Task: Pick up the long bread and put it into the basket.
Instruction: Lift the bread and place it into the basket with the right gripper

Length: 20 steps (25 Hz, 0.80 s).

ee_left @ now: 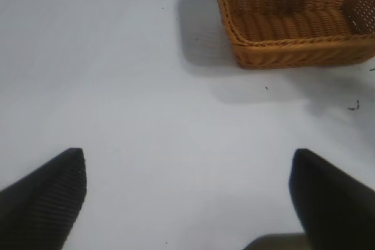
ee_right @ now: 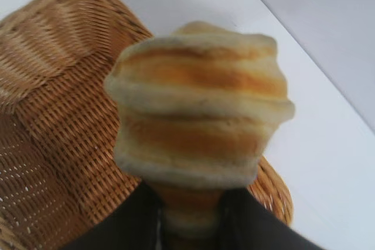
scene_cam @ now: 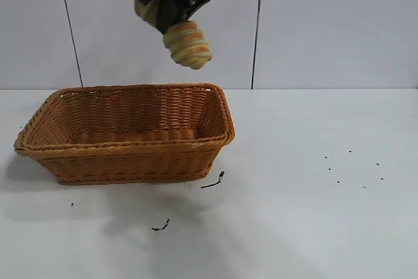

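The long bread (scene_cam: 188, 44), an oval tan-yellow loaf with orange-brown crosswise stripes, hangs in the air above the right end of the basket (scene_cam: 124, 161), a large rectangular wicker one of orange-brown woven strands with flared sides and a braided rim. The basket stands on the white table (scene_cam: 313, 213) at the left of the exterior view, and nothing lies inside it.

The left gripper (ee_left: 187, 197) hovers over bare table with its two black fingers (ee_left: 44, 194) spread wide and nothing between them; in its wrist view the basket sits well apart from it, farther along the table.

Right of the basket's middle, the right gripper (scene_cam: 171, 6) comes down from the top of the exterior view, its black fingers (ee_right: 132, 218) clamped around the loaf's middle, so that the loaf tilts down toward the basket's right rim. In the right wrist view the loaf fills the middle, with the basket's woven floor and corner beneath it.

A few small dark scraps (scene_cam: 213, 181) lie on the table just in front of the basket's right corner, and tiny dark specks (scene_cam: 353, 168) are scattered farther right.
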Motion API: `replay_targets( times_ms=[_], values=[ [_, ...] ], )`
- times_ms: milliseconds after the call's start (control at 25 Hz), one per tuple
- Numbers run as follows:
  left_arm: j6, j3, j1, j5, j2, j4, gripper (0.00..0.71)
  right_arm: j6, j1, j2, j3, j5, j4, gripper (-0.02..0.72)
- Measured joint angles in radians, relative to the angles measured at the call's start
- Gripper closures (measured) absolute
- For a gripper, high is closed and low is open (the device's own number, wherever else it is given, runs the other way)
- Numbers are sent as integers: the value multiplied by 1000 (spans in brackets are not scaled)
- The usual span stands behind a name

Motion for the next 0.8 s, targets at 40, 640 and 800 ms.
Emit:
replay_targets(
  times_ms=[40, 640, 800],
  values=[
    [0, 0, 0, 0, 0, 0, 17, -37, 0, 11, 0, -1, 12, 574],
    [0, 0, 0, 0, 0, 0, 17, -116, 0, 139, 0, -37, 69, 518],
    [0, 0, 0, 0, 0, 0, 17, -116, 0, 139, 0, -22, 92, 171]
  ],
)
